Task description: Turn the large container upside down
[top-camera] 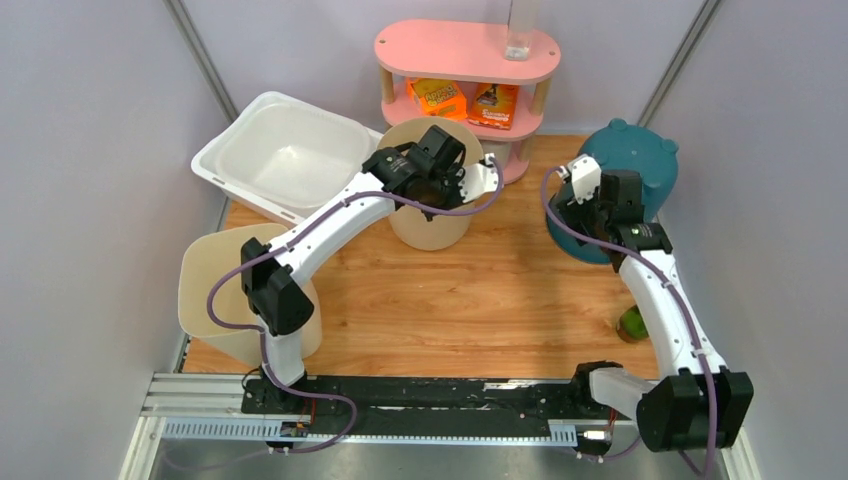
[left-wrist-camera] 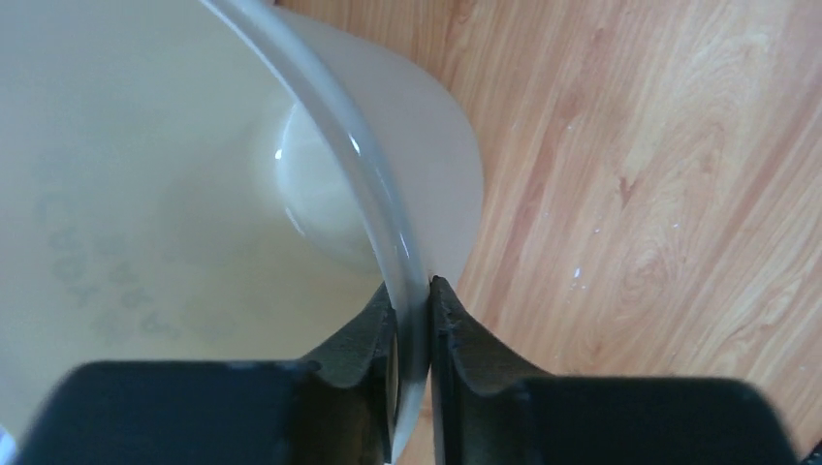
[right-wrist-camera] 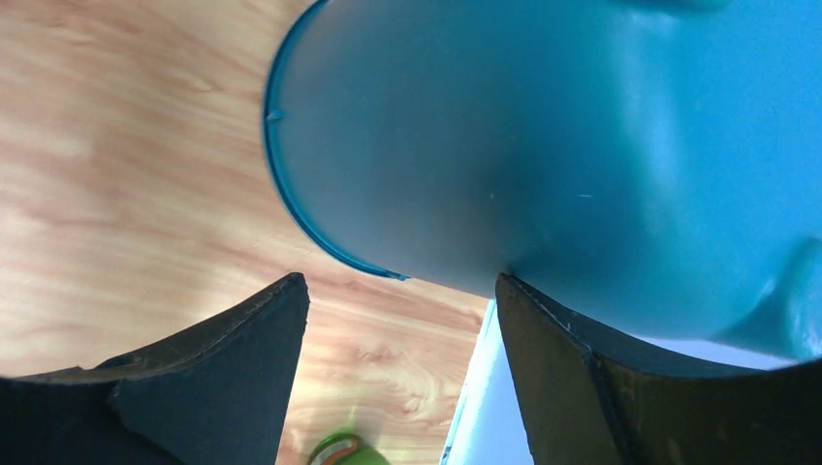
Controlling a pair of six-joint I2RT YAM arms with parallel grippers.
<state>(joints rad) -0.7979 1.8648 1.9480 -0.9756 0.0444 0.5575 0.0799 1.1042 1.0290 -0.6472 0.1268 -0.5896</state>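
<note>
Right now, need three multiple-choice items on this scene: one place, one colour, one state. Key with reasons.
1. The left gripper is: A on the rim of the cream bucket; B inside a drawer; C on a mug's handle.
2. The bin beside the right gripper is: A red; B teal; C black.
3. The right gripper is: A shut on a box; B shut empty; C open.
Key: 1 A, fingers pinch its rim; 2 B, teal in both views; 3 C, wide gap between fingers.
</note>
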